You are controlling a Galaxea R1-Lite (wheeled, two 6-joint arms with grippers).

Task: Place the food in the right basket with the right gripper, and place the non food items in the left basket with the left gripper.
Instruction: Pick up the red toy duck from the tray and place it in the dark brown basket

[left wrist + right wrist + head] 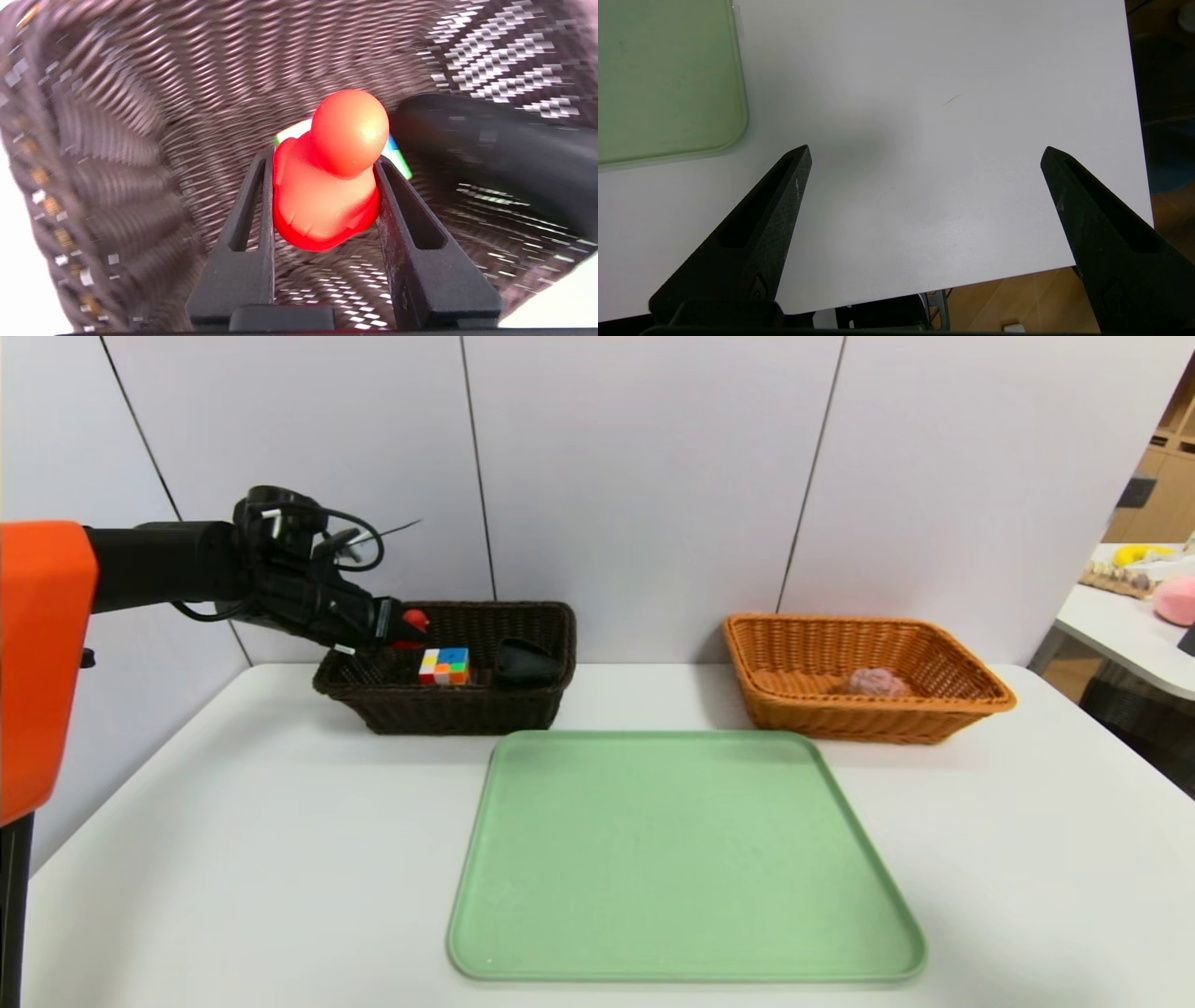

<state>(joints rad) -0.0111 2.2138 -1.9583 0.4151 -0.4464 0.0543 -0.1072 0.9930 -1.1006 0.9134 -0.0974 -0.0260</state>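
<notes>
Over the dark brown basket (448,709), the left gripper (403,627) pinches the red rubber duck (327,172) directly above its floor (puzzle cube (444,665) just beside); right gripper (924,154) idles wide open.

A big green tray (686,859) lies flat on the white table (233,821), below the left gripper and off to its right side. A corner of the tray (668,79) sits near the right gripper. Grey wall panels (635,467) stand behind. Another table (1120,625) with small bright things on it is far off to the right.
</notes>
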